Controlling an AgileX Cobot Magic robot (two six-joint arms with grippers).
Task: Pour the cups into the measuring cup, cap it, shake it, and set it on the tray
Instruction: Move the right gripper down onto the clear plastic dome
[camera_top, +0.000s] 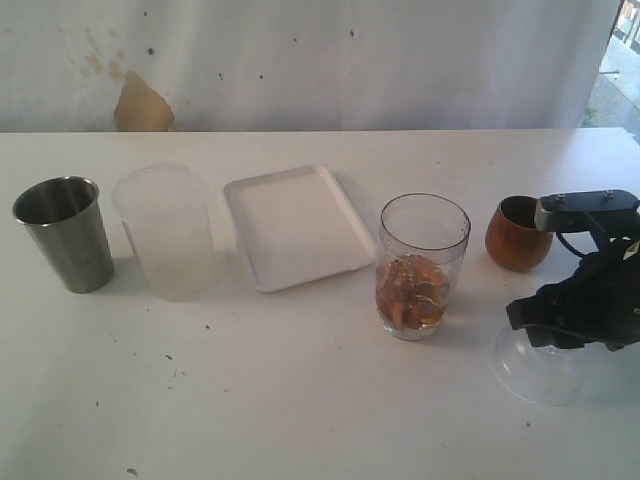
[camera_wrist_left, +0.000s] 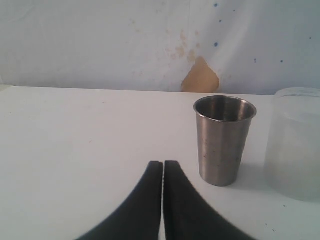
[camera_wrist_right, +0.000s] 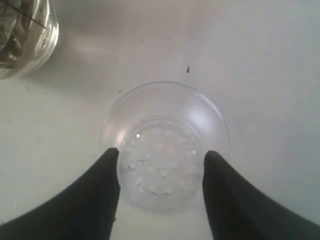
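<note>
The measuring cup stands upright right of the tray, with brown and orange pieces in its bottom; its base shows at the edge of the right wrist view. The brown wooden cup stands upright at the right. At the far left is the steel tumbler, empty. A clear domed lid lies on the table, and my right gripper has its fingers against both sides of the lid's raised centre. My left gripper is shut and empty, well short of the steel tumbler.
A frosted translucent cup stands between the steel tumbler and the tray. The right arm hangs over the table's right side, close to the wooden cup. A stained white wall runs behind the table.
</note>
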